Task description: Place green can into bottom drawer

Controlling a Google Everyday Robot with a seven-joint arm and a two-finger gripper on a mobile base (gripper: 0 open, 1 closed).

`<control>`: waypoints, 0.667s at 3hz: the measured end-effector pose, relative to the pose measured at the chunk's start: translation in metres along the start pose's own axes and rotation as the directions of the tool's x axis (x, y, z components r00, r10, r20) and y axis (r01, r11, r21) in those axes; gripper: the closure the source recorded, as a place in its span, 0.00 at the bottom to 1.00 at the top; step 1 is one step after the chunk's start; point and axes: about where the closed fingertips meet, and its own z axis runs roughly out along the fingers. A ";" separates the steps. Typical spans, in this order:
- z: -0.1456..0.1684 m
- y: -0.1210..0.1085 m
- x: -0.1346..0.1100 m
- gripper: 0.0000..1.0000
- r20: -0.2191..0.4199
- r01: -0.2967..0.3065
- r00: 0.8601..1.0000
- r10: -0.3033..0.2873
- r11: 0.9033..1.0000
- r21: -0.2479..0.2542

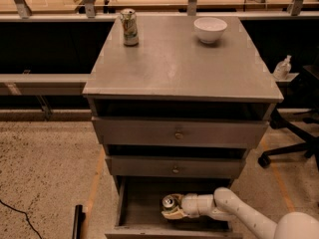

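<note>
- The green can (169,202) sits low inside the open bottom drawer (130,209), at the very tip of the gripper (171,211). Its silver top is turned up and outward, so it looks tilted rather than upright.
- Risk, as I judge it: let go at this tilt, the can is likely to tip and roll across the drawer floor. I cannot tell whether its base touches the floor yet, so a short drop is also possible.
- Second risk: the middle drawer (175,167) hangs close above the gripper. Lifting straight up could knock the wrist, or the can, against its underside. Backing out toward the drawer's front edge looks safer.
- Third risk: if the fingers drag on the dented can while pulling away, it could be hauled back out toward the front lip.
- The gripper is inside the drawer, right of centre, and appears to be opening around the can. Pale finger pads show just below and beside the can body. The opening looks wider than the can itself.
- Behind the gripper, the white arm (234,214) runs back to the right and out over the drawer's right front corner.
- Well above the gripper, past the top drawer (178,132), is the grey cabinet top (174,68). On it stand a paler silver-white can (129,28), up and to the left, and a white bowl (210,30), up and to the right. Neither is involved.
</note>
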 end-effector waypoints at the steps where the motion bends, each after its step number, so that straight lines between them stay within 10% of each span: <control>1: 0.012 -0.008 0.031 0.35 -0.027 -0.023 0.999 0.023 1.000 0.012; 2: 0.022 -0.013 0.047 0.13 -0.033 -0.029 0.999 0.031 0.999 0.037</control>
